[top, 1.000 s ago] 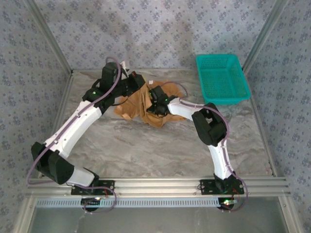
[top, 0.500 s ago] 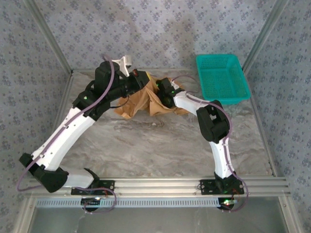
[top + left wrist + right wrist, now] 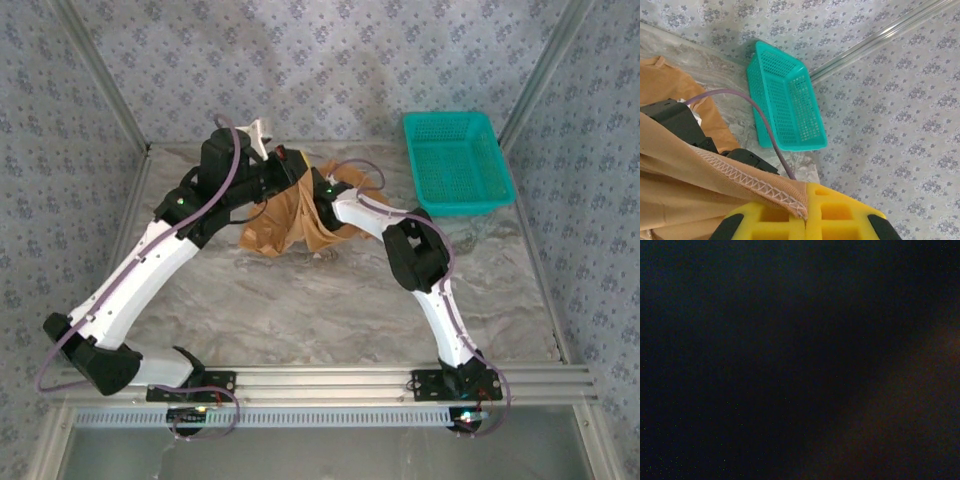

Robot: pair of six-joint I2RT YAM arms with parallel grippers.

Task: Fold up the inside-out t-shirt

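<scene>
The inside-out t-shirt (image 3: pixel 272 226) is a tan bunch at the far middle of the marble table, partly lifted. My left gripper (image 3: pixel 287 163) holds it up from the far side. In the left wrist view the yellow pads (image 3: pixel 835 215) are pressed together on the stitched hem of the t-shirt (image 3: pixel 675 170), so the left gripper (image 3: pixel 806 214) is shut on cloth. My right arm's wrist (image 3: pixel 328 191) reaches into the bunch from the right, and its gripper is buried under the fabric. The right wrist view is almost black, with a faint brown tint at the right.
A teal basket (image 3: pixel 456 160) stands at the far right of the table (image 3: pixel 300 300), also seen as the basket (image 3: pixel 788 102) in the left wrist view. Patterned walls close in the back and sides. The right arm's purple cable (image 3: pixel 765 125) runs over the cloth.
The right wrist has turned in the shirt. The left arm has lifted the hem higher, and the bunch has drawn in under it.
</scene>
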